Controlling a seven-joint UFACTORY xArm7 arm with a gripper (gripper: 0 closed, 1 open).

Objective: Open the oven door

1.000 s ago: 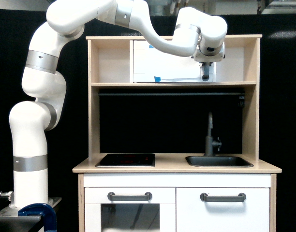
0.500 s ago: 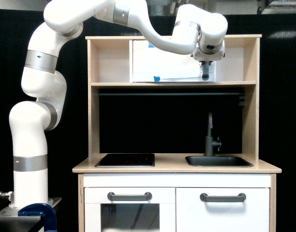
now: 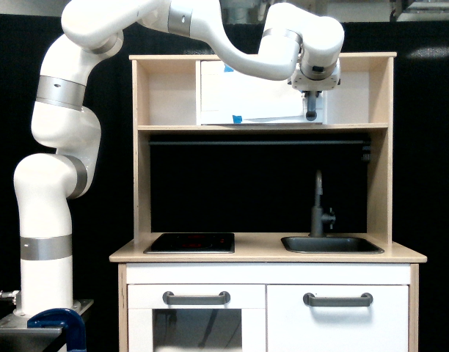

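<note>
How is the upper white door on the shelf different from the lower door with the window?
The upper door is a plain solid panel; the lower windowed door has a dark glass pane. The upper door carries blue tape; the lower door shows none. The gripper is at the upper door's right edge; nothing touches the lower door. Both are white.

I log one pale wooden play-kitchen unit [image 3: 142, 183] with an upper shelf board [image 3: 173, 127] and a lower light wood countertop [image 3: 268, 256]. On the countertop, toward the exterior view's left, lies a flat black rectangular hob plate [image 3: 190, 243]. Toward the exterior view's right sits a dark grey rectangular sink basin [image 3: 331, 245], with an upright dark grey tap [image 3: 320, 205] standing at its rear edge. On the upper shelf board I note a wide white flat panel [image 3: 261, 99] standing upright.
</note>
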